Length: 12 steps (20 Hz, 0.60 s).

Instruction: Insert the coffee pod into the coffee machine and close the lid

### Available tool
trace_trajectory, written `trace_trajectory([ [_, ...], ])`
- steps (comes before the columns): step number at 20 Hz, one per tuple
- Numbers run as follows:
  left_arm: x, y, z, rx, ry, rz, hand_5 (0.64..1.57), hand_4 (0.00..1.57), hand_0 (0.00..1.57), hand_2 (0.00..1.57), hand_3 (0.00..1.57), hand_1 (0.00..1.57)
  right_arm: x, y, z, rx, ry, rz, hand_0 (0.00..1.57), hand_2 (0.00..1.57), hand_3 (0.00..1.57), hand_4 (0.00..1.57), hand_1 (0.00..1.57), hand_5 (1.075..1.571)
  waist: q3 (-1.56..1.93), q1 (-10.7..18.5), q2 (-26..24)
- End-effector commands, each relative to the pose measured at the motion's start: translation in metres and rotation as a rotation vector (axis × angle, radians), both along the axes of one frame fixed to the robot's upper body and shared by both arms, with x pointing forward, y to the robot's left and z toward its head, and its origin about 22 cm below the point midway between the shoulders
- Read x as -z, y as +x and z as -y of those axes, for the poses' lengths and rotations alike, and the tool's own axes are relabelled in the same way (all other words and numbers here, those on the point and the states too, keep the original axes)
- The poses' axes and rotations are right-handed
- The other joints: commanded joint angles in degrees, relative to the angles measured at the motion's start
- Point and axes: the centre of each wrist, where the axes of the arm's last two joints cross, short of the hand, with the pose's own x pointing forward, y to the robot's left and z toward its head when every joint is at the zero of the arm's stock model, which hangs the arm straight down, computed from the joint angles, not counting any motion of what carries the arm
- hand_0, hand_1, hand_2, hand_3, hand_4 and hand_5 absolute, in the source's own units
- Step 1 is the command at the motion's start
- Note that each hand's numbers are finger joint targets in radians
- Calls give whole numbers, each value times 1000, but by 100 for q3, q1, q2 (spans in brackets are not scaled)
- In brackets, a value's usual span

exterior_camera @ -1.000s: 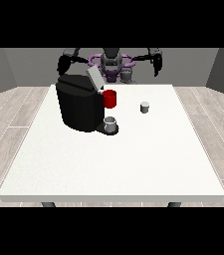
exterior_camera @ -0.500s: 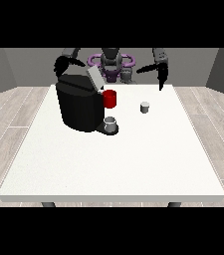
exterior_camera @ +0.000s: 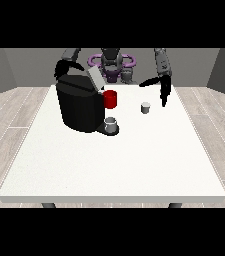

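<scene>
Front view: a broad white bench (exterior_camera: 109,165) fills the middle of the scene, standing on pale wood-plank flooring with grey walls behind. The robot stands at the bench's far edge, its arms reaching over the surface. On the far left part of the bench sits the black coffee machine (exterior_camera: 79,107), its grey lid (exterior_camera: 95,79) tilted up and open. A red part (exterior_camera: 110,99) shows on the machine's right side, and a small grey cup (exterior_camera: 111,125) stands on the machine's base at its near right corner. The coffee pod (exterior_camera: 145,107), small and whitish, stands upright on the bare bench well to the right of the machine, apart from it. The hand at the view's right (exterior_camera: 163,91) hangs just beyond and to the right of the pod, fingers straight and pointing down, thumb spread towards the left, holding nothing. The hand at the view's left (exterior_camera: 62,67) is above the machine's far left corner; whether its fingers are spread or curled cannot be told.
</scene>
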Motion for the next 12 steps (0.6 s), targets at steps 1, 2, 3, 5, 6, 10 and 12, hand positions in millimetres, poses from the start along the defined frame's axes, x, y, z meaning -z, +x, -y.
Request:
trace_trajectory([
  [1, -6, 16, -13, 11, 38, -5, 1571, 0, 0, 0, 0, 0, -11, 15, -9, 9, -2, -4, 0, 0, 0, 337, 0, 1571, -1, 89, 157],
  [2, 14, 8, -6, -11, 80, -51, 1571, 0, 0, 0, 0, 0, -21, 10, -15, -14, -3, -19, 0, 0, 0, 352, 0, 1571, -2, -75, 131],
  [3, 3, 19, 13, 14, 74, -85, 1571, 0, 0, 0, 0, 0, -21, 20, 11, 22, -25, -51, 0, 0, 0, 358, 0, 1571, 0, 18, -27],
  [5, 11, 19, 10, 33, 113, -111, 1571, 0, 0, 0, 0, 0, -10, 15, -3, 19, -15, -73, 0, 0, 0, 393, 0, 1571, 0, 50, -79],
  [6, 10, 20, 40, 80, 146, -87, 1571, 0, 0, 0, 0, 0, -5, 28, -2, 47, -25, -76, 0, 0, 0, 372, 0, 1571, 2, 250, 55],
  [10, 15, 25, 48, 82, 200, -133, 1571, 0, 0, 459, 0, 0, 12, 22, 1, 73, -47, -140, 0, 0, 0, 407, 0, 1571, 2, 243, -192],
  [12, 10, 29, 27, 79, 206, -133, 1571, 0, 223, 529, 222, 223, 17, 28, 0, 89, -54, -118, 0, 0, 0, 423, 0, 1571, 1, 331, -35],
])
